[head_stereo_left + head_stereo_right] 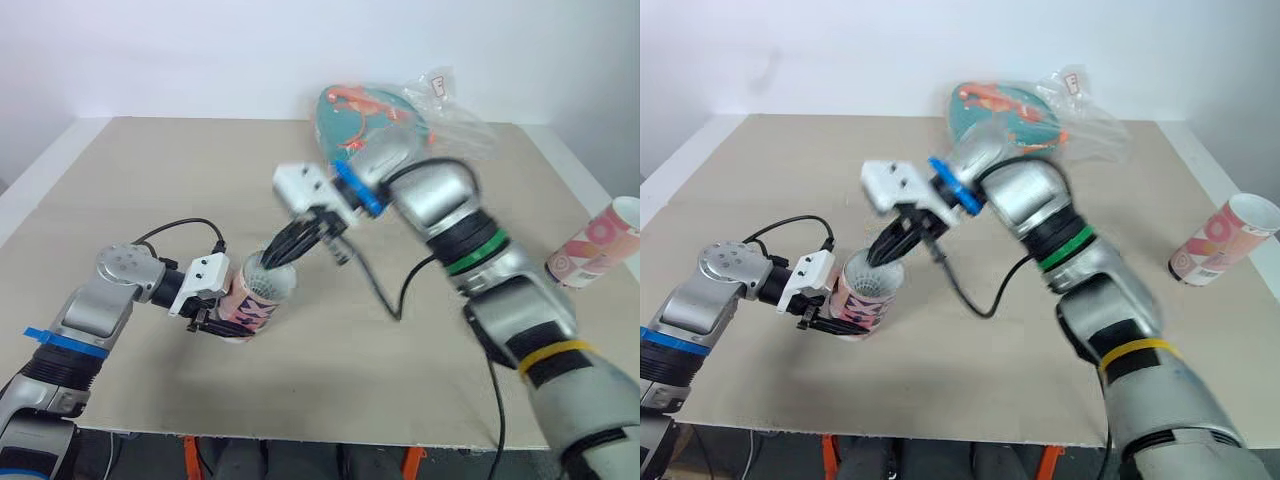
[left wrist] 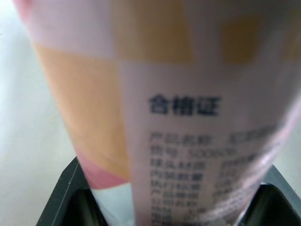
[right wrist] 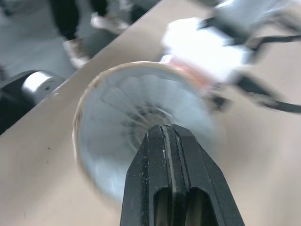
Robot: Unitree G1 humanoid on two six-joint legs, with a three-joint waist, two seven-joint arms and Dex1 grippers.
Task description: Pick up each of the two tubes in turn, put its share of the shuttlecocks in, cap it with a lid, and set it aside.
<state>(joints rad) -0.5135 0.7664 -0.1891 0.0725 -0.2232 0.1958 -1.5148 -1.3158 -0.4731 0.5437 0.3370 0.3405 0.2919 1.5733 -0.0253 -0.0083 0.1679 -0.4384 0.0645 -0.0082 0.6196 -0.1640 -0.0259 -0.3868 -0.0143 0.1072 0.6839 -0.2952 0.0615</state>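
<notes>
Right wrist view: right gripper (image 3: 164,134) fingers pressed together, empty, tips above white feathered shuttlecock (image 3: 117,108) in pink patterned cardboard tube (image 1: 255,310); left gripper (image 1: 222,322) clamps tube, so push centrally, gently

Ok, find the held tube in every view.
Left eye: tube left of centre, tilted.
Right eye: tube left of centre.
Left wrist: tube close up, label facing the camera.
Right wrist: tube seen mouth-on, behind the right tool.
Landmark: the left tool clamped on it.
</notes>
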